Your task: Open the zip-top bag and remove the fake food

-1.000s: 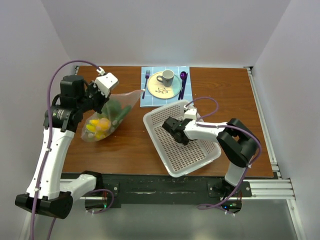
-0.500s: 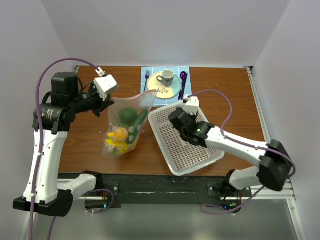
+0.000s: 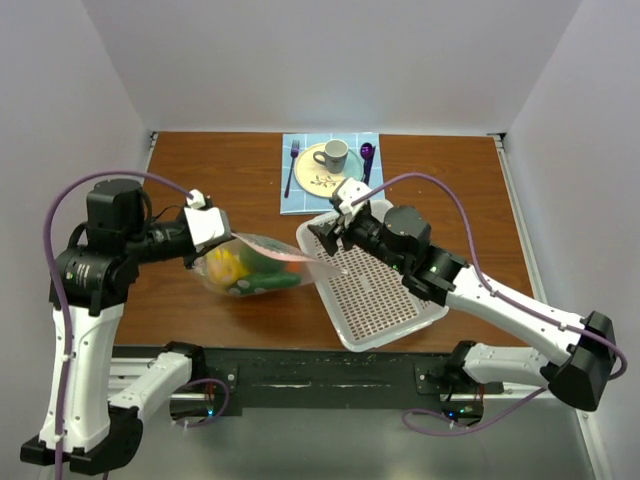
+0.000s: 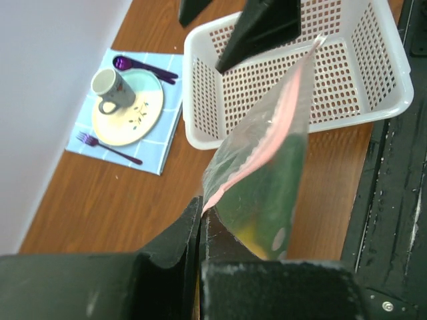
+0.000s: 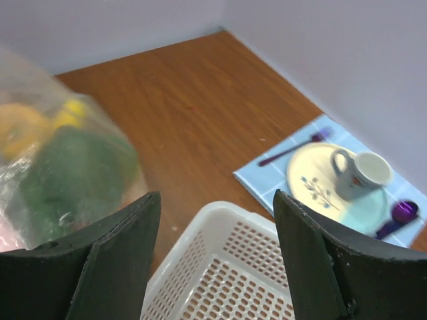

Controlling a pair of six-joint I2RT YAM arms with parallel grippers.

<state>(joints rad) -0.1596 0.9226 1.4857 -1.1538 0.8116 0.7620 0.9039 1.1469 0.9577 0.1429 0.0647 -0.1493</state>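
The zip-top bag (image 3: 262,268) hangs off the table between the arms, its pinkish zip strip (image 4: 279,120) stretched toward the basket. My left gripper (image 3: 222,240) is shut on the bag's near zip corner (image 4: 207,200). The fake food shows through the plastic as yellow pieces (image 3: 224,264) and two green ones (image 3: 268,262); in the right wrist view one is a green lump (image 5: 73,173). My right gripper (image 3: 330,236) is open above the basket's far-left corner, just past the bag's free end, with nothing between its fingers (image 5: 127,247).
A white perforated basket (image 3: 400,320) lies at centre-right under the right arm. On a blue mat at the back stand a plate (image 3: 318,180) with a cup (image 3: 333,154), a fork (image 3: 292,165) and a purple spoon (image 3: 366,160).
The left arm has risen and swung the bag from hanging upright to nearly level, pointing at the basket. The right gripper has lifted out of the basket, opened, and come near the bag's free end.
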